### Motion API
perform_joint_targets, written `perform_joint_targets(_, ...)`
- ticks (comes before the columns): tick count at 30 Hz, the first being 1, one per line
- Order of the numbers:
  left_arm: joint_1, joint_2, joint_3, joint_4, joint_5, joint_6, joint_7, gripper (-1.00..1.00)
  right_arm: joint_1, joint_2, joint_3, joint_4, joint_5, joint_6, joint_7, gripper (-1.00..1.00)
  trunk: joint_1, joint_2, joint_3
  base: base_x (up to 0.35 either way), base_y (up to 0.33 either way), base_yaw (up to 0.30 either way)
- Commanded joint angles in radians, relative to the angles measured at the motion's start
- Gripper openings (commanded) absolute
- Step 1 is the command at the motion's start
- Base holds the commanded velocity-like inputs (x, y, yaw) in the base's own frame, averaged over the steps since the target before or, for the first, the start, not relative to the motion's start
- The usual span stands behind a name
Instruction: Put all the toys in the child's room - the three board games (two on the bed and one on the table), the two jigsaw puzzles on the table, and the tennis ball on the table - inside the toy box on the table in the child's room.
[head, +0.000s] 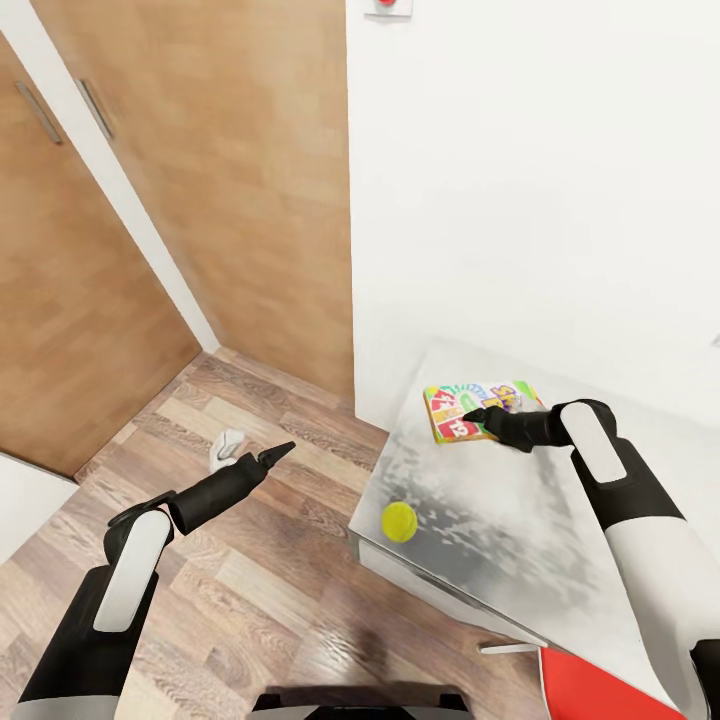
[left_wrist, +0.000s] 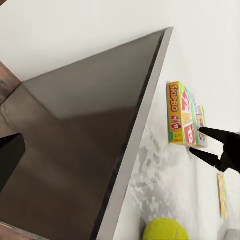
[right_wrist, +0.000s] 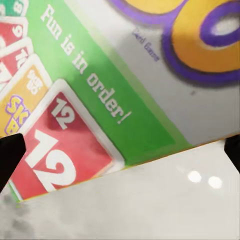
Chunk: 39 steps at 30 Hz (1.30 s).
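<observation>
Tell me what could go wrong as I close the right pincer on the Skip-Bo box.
1. The right pincer sits over the Skip-Bo box, which lies flat on the table; the thin box may slide instead of lifting.
2. The box lies close to the wall, so pushing it could wedge it there.
3. The tennis ball rests near the table's edge; a bump could roll it off.

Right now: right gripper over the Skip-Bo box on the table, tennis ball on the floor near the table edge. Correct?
Not quite. The tennis ball is on the table, near its front edge, not on the floor; the head view shows it. The rest holds: the right gripper is over the Skip-Bo box on the table.
</observation>
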<state>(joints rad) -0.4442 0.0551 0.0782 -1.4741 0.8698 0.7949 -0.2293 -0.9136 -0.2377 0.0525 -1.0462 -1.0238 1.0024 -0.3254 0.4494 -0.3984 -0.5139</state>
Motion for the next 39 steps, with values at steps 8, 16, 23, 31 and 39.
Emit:
perform_joint_targets(8, -0.001, 0.0, 0.002, 0.0, -0.001, 0.006, -0.004, 1.0, 0.005, -0.037, -0.001, -0.018, -0.008, 0.01, 0.04, 1.0, 0.001, -0.002, -0.001, 0.0, 0.0, -0.069)
perform_joint_targets(16, -0.001, 0.0, 0.002, -0.001, 0.0, 0.006, -0.004, 1.0, 0.011, -0.077, -0.001, -0.072, -0.007, 0.045, 0.053, 1.0, 0.001, -0.002, -0.001, 0.0, 0.0, -0.204)
perform_joint_targets(23, -0.001, 0.0, 0.002, -0.001, 0.0, 0.006, -0.004, 1.0, 0.013, -0.087, 0.0, -0.088, -0.006, 0.045, 0.054, 1.0, 0.001, -0.002, -0.001, 0.0, 0.0, -0.197)
perform_joint_targets(31, -0.001, 0.0, 0.002, -0.001, 0.0, 0.006, -0.006, 1.0, 0.014, -0.094, 0.0, -0.094, -0.006, 0.045, 0.054, 1.0, 0.001, -0.002, -0.001, 0.0, 0.001, -0.076)
perform_joint_targets(39, -0.002, 0.0, 0.001, -0.001, 0.0, 0.007, -0.006, 1.0, 0.015, -0.095, 0.0, -0.096, -0.005, 0.045, 0.053, 1.0, 0.001, -0.002, -0.001, 0.013, 0.079, -0.025)
